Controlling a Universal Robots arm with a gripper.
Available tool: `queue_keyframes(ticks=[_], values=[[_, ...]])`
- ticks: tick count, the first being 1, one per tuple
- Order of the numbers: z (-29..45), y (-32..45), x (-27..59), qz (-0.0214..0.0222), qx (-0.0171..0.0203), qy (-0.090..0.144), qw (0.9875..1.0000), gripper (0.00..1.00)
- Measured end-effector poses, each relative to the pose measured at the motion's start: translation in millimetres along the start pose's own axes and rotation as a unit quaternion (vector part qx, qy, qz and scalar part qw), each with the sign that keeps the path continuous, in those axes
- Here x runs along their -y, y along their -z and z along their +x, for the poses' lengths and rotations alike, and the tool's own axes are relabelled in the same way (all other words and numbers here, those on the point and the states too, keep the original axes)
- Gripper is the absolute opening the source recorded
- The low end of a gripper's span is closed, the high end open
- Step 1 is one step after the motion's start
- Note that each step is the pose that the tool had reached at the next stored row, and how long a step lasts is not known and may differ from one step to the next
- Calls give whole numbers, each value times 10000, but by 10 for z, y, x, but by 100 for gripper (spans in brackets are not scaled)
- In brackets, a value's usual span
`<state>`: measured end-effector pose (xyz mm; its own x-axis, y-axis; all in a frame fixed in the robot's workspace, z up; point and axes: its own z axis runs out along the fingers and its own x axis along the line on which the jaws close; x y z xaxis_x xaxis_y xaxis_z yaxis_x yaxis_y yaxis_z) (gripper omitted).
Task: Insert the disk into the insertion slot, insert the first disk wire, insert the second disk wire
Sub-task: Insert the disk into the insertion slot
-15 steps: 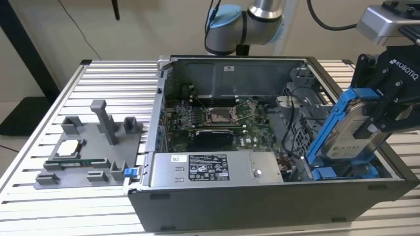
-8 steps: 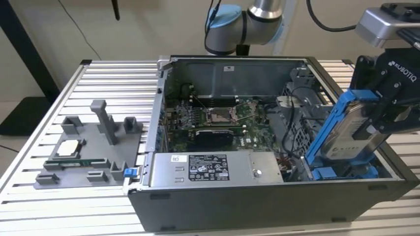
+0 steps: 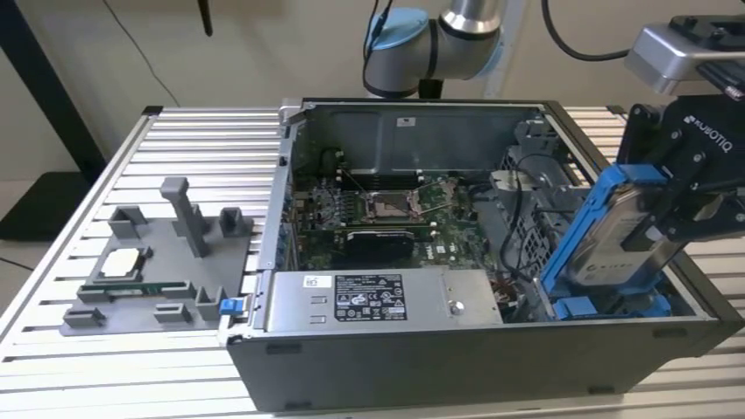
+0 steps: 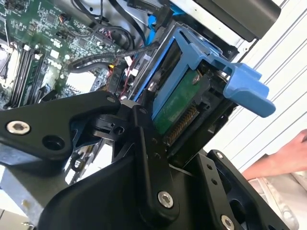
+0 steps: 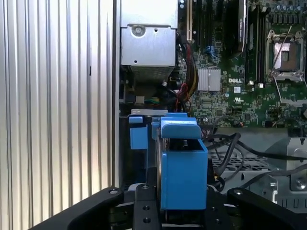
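Jaws: black, closed on the disk (image 3: 612, 236), one finger pressed on each flat face; that is how I see them in both wrist views.
Disk: silver, clipped in its bright blue frame, held on edge and leaning. In the second wrist view (image 4: 178, 103) its green circuit board faces me; in the first wrist view (image 5: 183, 167) I look along the blue frame's end.
Insertion slot (image 3: 605, 307): grey sheet-metal bay with blue plastic parts, at the end of the case towards the exterior view's right. The disk's lower end is down at its mouth and the rest stands well above the case rim. I cannot tell if the two touch.
Cables (image 5: 230, 143): black leads lie loose just beside the bay.
Motherboard (image 3: 385, 209): green, flat on the case floor, processor socket in the middle.
Power supply box (image 3: 385, 301): grey with a black label, along the near wall of the case.
Case (image 3: 466, 367): dark grey, lying on its side with the open side up.
Hand (image 4: 285, 158): a person's hand at the picture's edge, beside the worktop's ribs.
Worktop (image 3: 174, 131): ribbed silver metal slats, running straight and even under the case.
Fixture (image 3: 174, 223): grey plastic holder on the slats towards the exterior view's left, carrying a processor chip (image 3: 122, 262) and a memory stick (image 3: 134, 288).
Arm (image 3: 437, 39): silver and pale blue joints behind the case.
Room: plain pale wall (image 3: 268, 44), a dark post (image 3: 47, 96) at the exterior view's left.
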<state>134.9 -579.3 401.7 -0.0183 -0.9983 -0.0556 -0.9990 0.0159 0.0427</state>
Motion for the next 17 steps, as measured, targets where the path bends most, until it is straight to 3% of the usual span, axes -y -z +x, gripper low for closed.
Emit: queue_keyframes(ticks=[17], values=[[15, -275, 29, -1, 61, 2, 10000, 0]])
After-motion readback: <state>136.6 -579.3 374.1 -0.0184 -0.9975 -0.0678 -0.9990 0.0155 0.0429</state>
